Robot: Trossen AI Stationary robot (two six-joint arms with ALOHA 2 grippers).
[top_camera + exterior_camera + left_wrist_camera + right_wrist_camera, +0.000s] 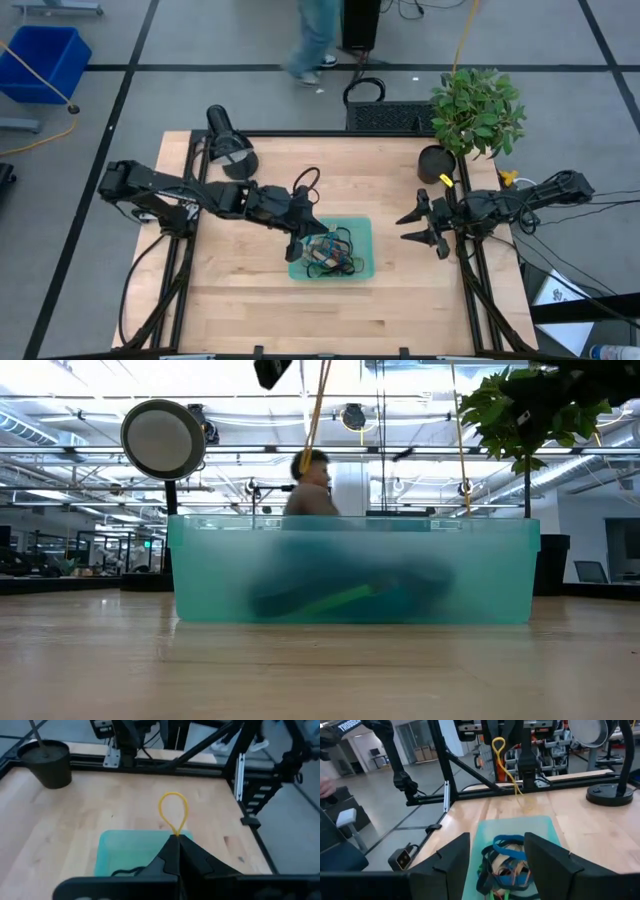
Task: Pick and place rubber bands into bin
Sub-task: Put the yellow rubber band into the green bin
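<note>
The teal bin (pixel 360 235) sits mid-table with a tangle of rubber bands (pixel 330 255) inside; they also show in the right wrist view (pixel 507 862). My left gripper (pixel 296 246) is over the bin's left part, shut on a yellow rubber band (pixel 173 812). My right gripper (pixel 418 228) is open and empty, to the right of the bin, with its fingers pointing toward the bin (pixel 520 827). In the low view the bin's front wall (pixel 350 575) and dark shapes behind it show. My left gripper pinches one end of the yellow band (pixel 175 834) between its two fingertips (pixel 170 847). The fingers come slanting down from the table's left. The rest of the band stands out past the fingertips as an open loop, lifted clear above the bin (pixel 130 847).
A black pot (pixel 436 162) with a green plant (pixel 478 108) stands at the back right. A round lamp (pixel 230 150) stands at the back left. A person (pixel 315 40) walks beyond the table's far edge. A blue crate (pixel 45 60) is on the floor.
</note>
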